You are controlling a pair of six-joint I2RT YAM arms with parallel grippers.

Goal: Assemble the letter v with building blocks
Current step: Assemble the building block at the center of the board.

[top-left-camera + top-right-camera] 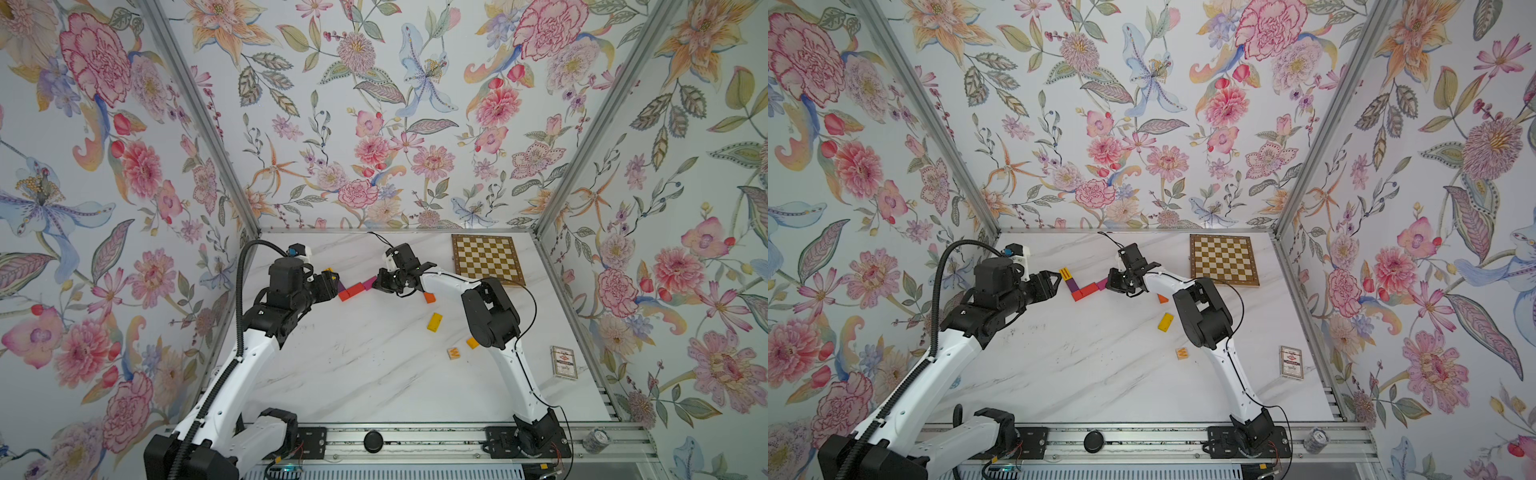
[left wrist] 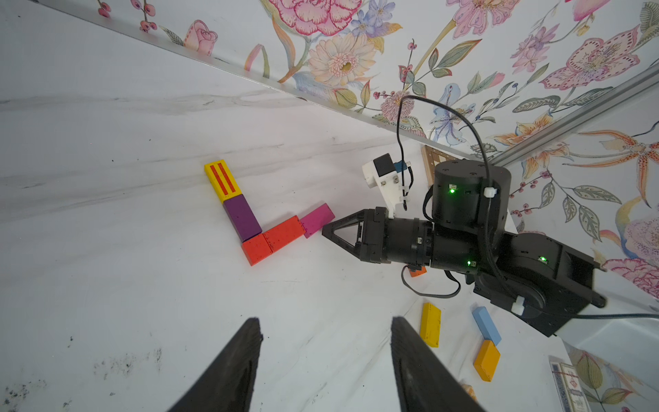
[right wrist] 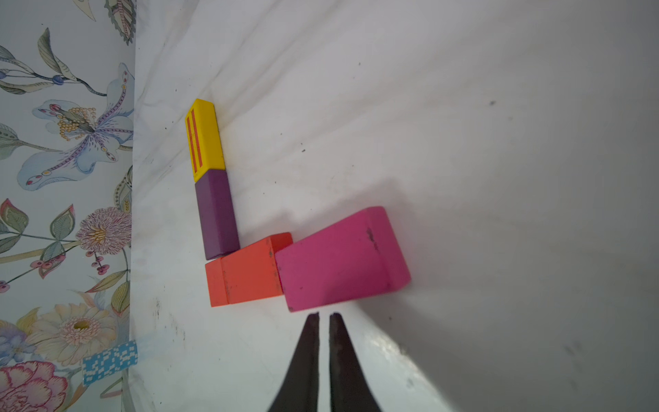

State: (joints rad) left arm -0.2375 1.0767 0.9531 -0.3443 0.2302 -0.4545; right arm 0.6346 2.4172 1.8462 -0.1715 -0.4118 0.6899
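The letter v lies at the back of the table. One row is a yellow striped block (image 2: 221, 180) and a purple block (image 2: 242, 218); a red cube (image 2: 256, 249) forms the corner. From there run a red block (image 2: 285, 233) and a magenta block (image 3: 342, 258), which sits slightly askew at the end. My right gripper (image 3: 324, 315) is shut and empty, its tips right at the magenta block's outer edge. My left gripper (image 2: 326, 323) hovers open and empty, left of the yellow striped block (image 1: 1065, 273).
Loose blocks lie under and beside the right arm: yellow (image 1: 434, 322), two orange (image 1: 429, 297) (image 1: 472, 343), light blue (image 2: 486, 324) and a W cube (image 1: 454, 353). The chessboard (image 1: 488, 259) sits at the back right and the card box (image 1: 564, 362) by the right wall.
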